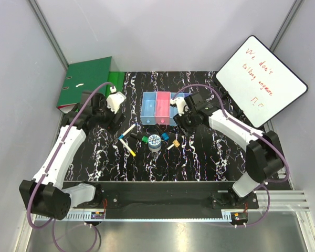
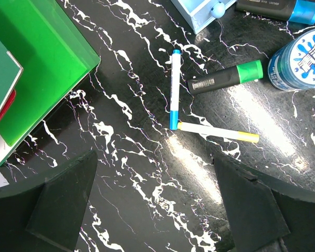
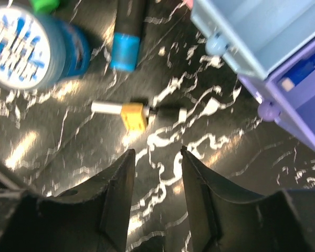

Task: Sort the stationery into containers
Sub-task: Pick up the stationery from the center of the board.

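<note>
The stationery lies loose at the middle of the top view, on the black marbled table [image 1: 210, 152] just below the row of bins [image 1: 149, 105]; a blue-capped marker [image 2: 175, 89] and a yellow-capped marker [image 2: 218, 132] nearly meet at one end in an L; right of them lie a black pen with a green cap [image 2: 226, 79], a round lidded jar [image 2: 299, 60] and a black pen with a blue cap [image 3: 128, 37]; a small orange piece [image 3: 134, 114] on a white stick lies right of the jar in the top view; one blue-tipped item [image 3: 300, 72] rests inside the purple bin [image 3: 304, 115]; the left gripper [image 2: 155, 160] hangs spread wide near the two markers, holding nothing; the right gripper [image 3: 157, 154] hovers near the orange piece, fingers a narrow gap apart with nothing between; green binders [image 1: 86, 81] sit upper left, a whiteboard [image 1: 262, 79] upper right
</note>
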`<state>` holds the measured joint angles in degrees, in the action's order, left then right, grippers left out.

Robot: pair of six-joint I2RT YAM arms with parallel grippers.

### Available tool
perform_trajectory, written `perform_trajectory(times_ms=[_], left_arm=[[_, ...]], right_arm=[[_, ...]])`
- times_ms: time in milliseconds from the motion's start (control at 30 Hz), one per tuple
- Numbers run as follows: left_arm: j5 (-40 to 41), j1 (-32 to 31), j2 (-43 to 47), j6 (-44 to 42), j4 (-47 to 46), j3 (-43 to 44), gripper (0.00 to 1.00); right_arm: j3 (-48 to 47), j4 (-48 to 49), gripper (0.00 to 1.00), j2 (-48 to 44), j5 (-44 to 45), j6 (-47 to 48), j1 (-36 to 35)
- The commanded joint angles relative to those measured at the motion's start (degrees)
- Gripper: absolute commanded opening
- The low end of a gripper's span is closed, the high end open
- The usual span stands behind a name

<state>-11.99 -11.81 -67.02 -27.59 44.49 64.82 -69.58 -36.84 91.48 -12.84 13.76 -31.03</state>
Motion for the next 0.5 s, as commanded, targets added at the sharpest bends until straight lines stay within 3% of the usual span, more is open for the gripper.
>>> perform_trajectory(times_ms=[0,467], left_arm=[[1.3,-0.4,-1.5,0.4,-0.6,0.6,0.99],[0.8,-0.4,-2.6,0.2,-2.0,-0.1,0.99]], right_arm=[[-0.8,7.6,0.5,3.3,3.3,-6.9,-1.4],[5.9,9.1,0.63,3.0,5.6,-4.8,-6.2]])
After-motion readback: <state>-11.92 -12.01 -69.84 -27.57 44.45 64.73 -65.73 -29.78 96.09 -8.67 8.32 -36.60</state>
